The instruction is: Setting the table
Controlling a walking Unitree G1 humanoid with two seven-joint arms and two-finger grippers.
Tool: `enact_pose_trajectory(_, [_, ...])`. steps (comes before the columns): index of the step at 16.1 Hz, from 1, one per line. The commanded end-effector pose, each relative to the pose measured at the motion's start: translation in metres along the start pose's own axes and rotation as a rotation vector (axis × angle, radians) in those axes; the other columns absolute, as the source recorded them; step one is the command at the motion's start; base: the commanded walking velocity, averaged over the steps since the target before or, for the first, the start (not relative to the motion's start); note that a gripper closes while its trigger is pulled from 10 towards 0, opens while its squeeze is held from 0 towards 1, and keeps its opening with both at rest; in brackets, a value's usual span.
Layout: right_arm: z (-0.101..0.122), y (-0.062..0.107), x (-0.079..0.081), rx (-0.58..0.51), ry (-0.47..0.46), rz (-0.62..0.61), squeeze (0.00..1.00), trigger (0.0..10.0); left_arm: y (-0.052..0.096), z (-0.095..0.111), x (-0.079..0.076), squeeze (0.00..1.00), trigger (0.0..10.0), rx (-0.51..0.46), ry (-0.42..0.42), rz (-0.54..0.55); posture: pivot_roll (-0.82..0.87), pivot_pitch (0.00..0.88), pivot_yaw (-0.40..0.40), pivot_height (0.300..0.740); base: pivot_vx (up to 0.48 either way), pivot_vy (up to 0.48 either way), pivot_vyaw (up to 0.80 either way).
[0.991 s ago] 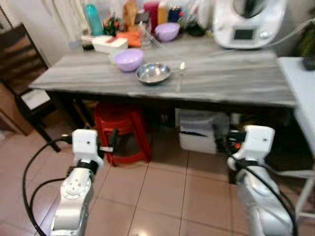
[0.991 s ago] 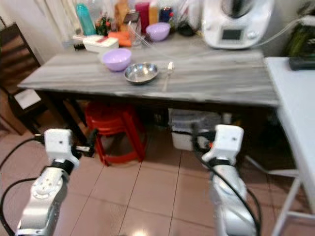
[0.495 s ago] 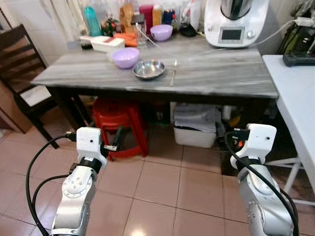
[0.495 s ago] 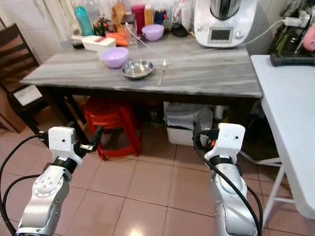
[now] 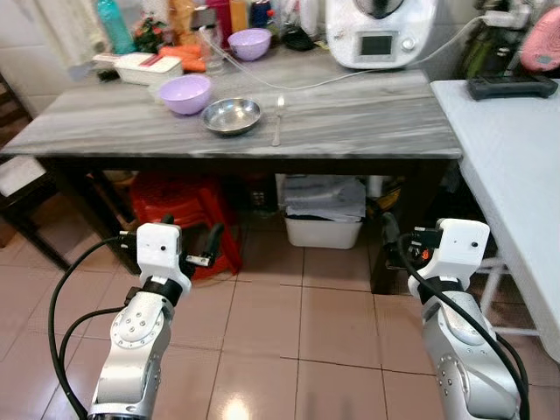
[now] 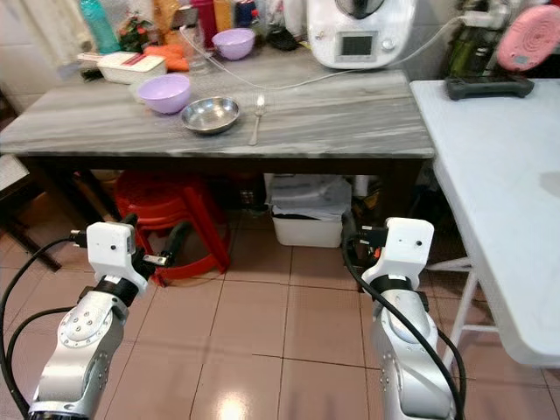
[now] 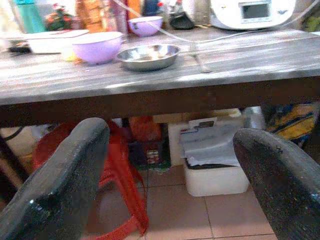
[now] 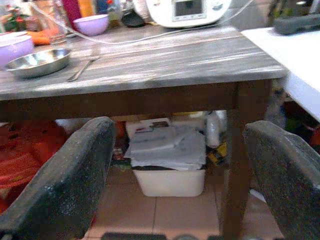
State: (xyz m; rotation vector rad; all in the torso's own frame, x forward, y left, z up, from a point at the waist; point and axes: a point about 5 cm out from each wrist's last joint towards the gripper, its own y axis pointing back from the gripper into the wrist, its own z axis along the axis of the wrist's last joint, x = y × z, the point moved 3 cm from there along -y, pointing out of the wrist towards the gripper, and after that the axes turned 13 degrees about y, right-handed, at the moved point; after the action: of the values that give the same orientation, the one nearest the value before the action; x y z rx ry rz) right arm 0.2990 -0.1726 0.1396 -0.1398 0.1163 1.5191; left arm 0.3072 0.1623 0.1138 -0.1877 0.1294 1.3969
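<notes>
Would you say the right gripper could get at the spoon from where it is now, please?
Probably not yet: the right gripper is a little above tabletop height but short of the table, while the spoon lies on top beside the steel bowl.

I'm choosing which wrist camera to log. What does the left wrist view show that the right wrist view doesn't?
Left wrist view alone: the white lidded box and the teal bottle. Right wrist view alone: the white side table and the dark table's leg. Both share the steel bowl, spoon, white appliance and the white bin under the table.
</notes>
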Motion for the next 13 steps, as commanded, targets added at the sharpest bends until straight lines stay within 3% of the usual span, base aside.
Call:
enact_pose_trajectory(1, [0.0028, -0.0016, 0.0054, -0.005, -0.008, 0.023, 0.00, 10.0, 0.0012, 0.0016, 0.0042, 0.00, 10.0, 0.003, -0.007, 0.003, -0.10, 0.045, 0.081, 0.740, 0.000, 0.000, 0.00])
enact_pose_trajectory(3, [0.0037, -0.0018, 0.0052, -0.009, -0.006, 0.023, 0.00, 10.0, 0.0012, 0.0016, 0.0038, 0.00, 10.0, 0.004, -0.005, 0.000, -0.10, 0.044, 0.080, 0.740, 0.000, 0.000, 0.00])
enact_pose_trajectory(8, [0.0042, -0.0016, 0.0052, -0.011, -0.004, 0.027, 0.00, 10.0, 0.0014, 0.0009, 0.0021, 0.00, 10.0, 0.008, 0.008, -0.011, -0.10, 0.045, 0.077, 0.740, 0.000, -0.099, -0.69])
enact_pose_trajectory(13, [0.0035, -0.0003, 0.0060, -0.007, -0.009, 0.029, 0.00, 10.0, 0.0020, -0.0001, 0.0016, 0.00, 10.0, 0.014, 0.010, -0.016, -0.10, 0.050, 0.079, 0.740, 0.000, -0.281, 0.00])
